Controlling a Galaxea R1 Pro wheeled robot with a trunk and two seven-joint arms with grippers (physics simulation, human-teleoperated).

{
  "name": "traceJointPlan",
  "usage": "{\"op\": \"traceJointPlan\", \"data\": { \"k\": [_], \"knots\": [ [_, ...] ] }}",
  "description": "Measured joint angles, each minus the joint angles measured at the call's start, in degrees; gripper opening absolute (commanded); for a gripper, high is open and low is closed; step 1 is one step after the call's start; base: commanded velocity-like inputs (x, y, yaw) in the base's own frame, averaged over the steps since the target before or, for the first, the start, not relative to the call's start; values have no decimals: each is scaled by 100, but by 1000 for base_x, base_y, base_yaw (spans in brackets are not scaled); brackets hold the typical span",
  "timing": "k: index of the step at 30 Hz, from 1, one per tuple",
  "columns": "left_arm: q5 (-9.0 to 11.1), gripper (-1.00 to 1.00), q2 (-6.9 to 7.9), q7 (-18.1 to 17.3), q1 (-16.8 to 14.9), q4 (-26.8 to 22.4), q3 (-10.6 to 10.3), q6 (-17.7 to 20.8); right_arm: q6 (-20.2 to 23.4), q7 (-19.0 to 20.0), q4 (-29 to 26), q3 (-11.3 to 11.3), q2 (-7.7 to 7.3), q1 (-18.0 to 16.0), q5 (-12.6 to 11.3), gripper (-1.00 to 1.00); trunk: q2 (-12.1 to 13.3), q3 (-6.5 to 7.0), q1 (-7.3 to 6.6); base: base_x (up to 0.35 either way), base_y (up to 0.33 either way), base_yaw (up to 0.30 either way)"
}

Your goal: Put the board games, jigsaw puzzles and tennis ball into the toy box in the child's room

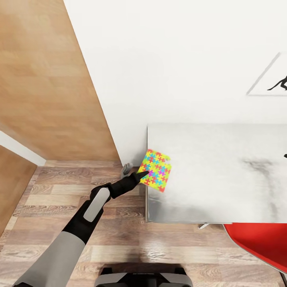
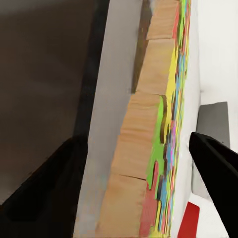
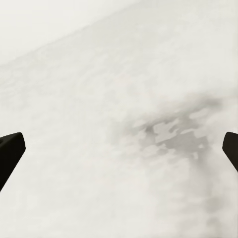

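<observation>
Head view: at the left, my grey and black left arm reaches over the wood-plank floor (image 1: 59, 187) to the middle of the left edge of the light grey table (image 1: 223, 175). My left gripper (image 1: 142, 174) has its two black fingers spread to either side of the thin, bright multicolour jigsaw puzzle square (image 1: 156, 170), which overhangs the table's edge. Whether they press it, I cannot tell. Further right, a red chair (image 1: 261, 243) stands by the table. My right gripper (image 3: 119, 148) hangs wide open above the mottled tabletop.
</observation>
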Motion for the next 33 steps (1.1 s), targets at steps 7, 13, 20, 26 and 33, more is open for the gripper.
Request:
{"op": "traceJointPlan", "data": {
  "k": [7,13,20,26,33],
  "knots": [
    [-4,-100,2,-11,5,1,6,-3,0,0,1,4,4,0,-2,100,0,0,0,0,0,0],
    [-4,-100,5,-32,8,1,7,3,0,0,1,5,5,0,-4,100,0,0,0,0,0,0],
    [0,-100,10,-81,9,-11,34,20,0,2,0,6,3,6,-5,100,0,0,0,0,0,0],
    [16,-100,10,-96,9,-60,45,47,0,63,-1,10,10,75,-11,100,0,0,0,0,0,0],
    [22,-100,26,-111,11,-108,58,60,1,425,1,20,47,156,-7,100,0,0,0,0,0,0]
  ]
}}
